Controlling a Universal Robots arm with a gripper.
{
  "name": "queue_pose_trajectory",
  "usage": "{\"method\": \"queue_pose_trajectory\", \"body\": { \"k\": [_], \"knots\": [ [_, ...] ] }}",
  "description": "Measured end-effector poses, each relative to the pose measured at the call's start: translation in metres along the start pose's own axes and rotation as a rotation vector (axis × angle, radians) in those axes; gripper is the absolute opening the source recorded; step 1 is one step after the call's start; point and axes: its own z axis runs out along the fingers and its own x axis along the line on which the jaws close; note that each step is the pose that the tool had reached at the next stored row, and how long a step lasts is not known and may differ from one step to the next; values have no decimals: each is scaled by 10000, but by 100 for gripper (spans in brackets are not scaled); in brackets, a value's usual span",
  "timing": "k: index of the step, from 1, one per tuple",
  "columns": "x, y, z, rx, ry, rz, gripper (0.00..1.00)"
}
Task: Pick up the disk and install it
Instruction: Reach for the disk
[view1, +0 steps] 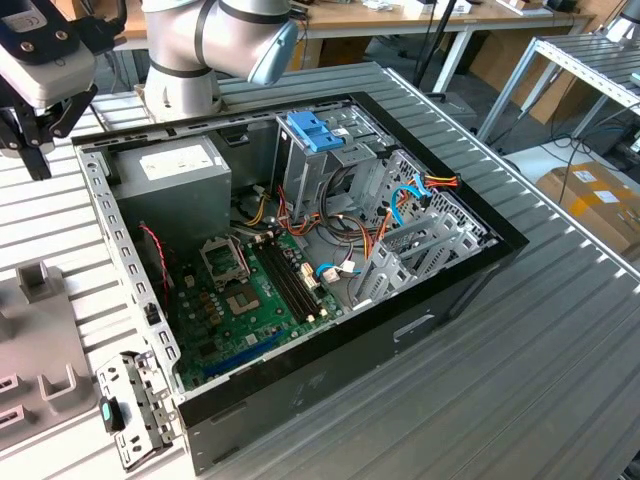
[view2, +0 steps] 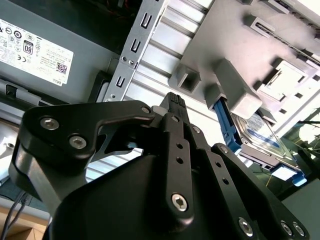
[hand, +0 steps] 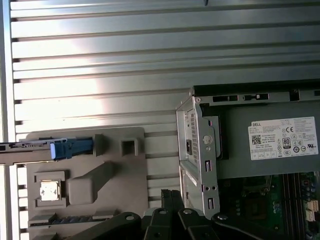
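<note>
Disk (view2: 267, 140): a flat silver-grey metal hard drive with a blue, white and black label and blue plastic rails on its sides.
Where the disk is: it stands on its thin edge in a slot of the grey plastic stand (hand: 85, 175). The stand sits on the ribbed metal table (view1: 500, 400), beside the computer and not in it.
Why it stands like that: I think the slot keeps it from falling over. It also leaves a good part of the disk sticking out, so it is easy to grab (like a book in a rack).
Gripper: the black metal gripper (view2: 173, 97) has its two fingers pressed together, with nothing between them.
Where the gripper is: it hangs in the air above the table, near the stand and the corner of the big black computer case (view1: 330, 385). It is apart from the disk and does not touch it.
Computer case: it lies on its side with the cover off, so the inside can be reached from above.
Inside the case: a grey metal power box with a white sticker (view1: 170, 170), a green board (view1: 230, 310), and a metal cage with a light-blue plastic latch (view1: 313, 130) on top.
How far along: the disk is not picked up yet, so I think the job is at its start.
</note>
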Motion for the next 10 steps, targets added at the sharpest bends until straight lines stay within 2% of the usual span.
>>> {"method": "queue_pose_trajectory", "body": {
  "k": [10],
  "knots": [
    [50, -4, -2, 1, 1, 0, 11]
  ]
}}
